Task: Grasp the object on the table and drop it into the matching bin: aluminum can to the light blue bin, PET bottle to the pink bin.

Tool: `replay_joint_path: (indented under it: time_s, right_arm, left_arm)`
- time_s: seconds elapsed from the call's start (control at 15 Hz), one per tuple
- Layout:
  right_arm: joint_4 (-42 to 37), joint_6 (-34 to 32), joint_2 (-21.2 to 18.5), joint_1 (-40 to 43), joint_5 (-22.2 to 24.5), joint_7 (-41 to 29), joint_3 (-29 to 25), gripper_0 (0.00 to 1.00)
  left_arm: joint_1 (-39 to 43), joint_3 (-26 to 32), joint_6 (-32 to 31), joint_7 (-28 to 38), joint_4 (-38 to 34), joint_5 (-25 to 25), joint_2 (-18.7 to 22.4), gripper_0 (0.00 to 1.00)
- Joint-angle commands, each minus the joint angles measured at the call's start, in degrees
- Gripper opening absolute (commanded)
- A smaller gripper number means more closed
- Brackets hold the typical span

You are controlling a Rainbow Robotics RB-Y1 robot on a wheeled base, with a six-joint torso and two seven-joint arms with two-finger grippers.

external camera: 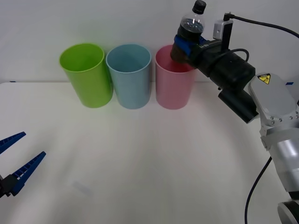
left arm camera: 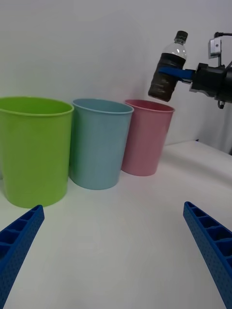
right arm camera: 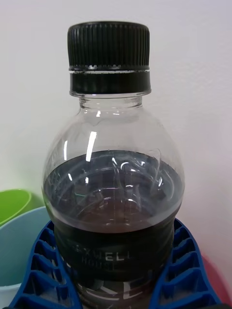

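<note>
The PET bottle [external camera: 191,29], clear with a black cap and dark label, is held upright in the air by my right gripper [external camera: 185,46], shut on its body. It hangs just above the right part of the pink bin's [external camera: 174,84] rim. The left wrist view shows the bottle [left arm camera: 168,72] above the pink bin [left arm camera: 146,137] with a gap beneath it. Up close, the bottle [right arm camera: 113,193] sits between my blue fingers [right arm camera: 43,270]. The light blue bin [external camera: 129,77] stands left of the pink one. My left gripper [external camera: 14,161] rests open near the table's [external camera: 149,158] front left.
A lime green bin [external camera: 86,74] stands at the left end of the row, touching the light blue one. A white wall rises right behind the bins. The white tabletop spreads wide in front of them.
</note>
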Motion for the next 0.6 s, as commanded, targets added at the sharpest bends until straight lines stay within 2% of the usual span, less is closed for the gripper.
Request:
replay_joint_path:
  time_s: [0.07,0.4,0.47,0.53,0.6]
  right_arm:
    - [3.7,0.0,2.5,-2.9,2.4,0.4,-1.8,0.0]
    - [3.9,0.0,3.1,-2.8,3.2,0.7,-2.1,0.0]
    - [3.8,0.0,3.0,-2.9,3.2,1.0,-2.1,0.11]
    - [3.9,0.0,3.0,-2.9,3.2,1.3,-2.2,0.55]
    - [3.9,0.0,3.0,-2.8,3.2,1.4,-2.2,0.91]
  left_arm:
    - [0.0,0.0,0.0,0.0,0.0,0.0,0.0,1.0]
    - [0.0,0.0,0.0,0.0,0.0,0.0,0.0,1.0]
    - [0.0,0.0,0.0,0.0,0.0,0.0,0.0,1.0]
    - [0.0,0.0,0.0,0.0,0.0,0.0,0.0,1.0]
    - [0.0,0.0,0.0,0.0,0.0,0.0,0.0,1.0]
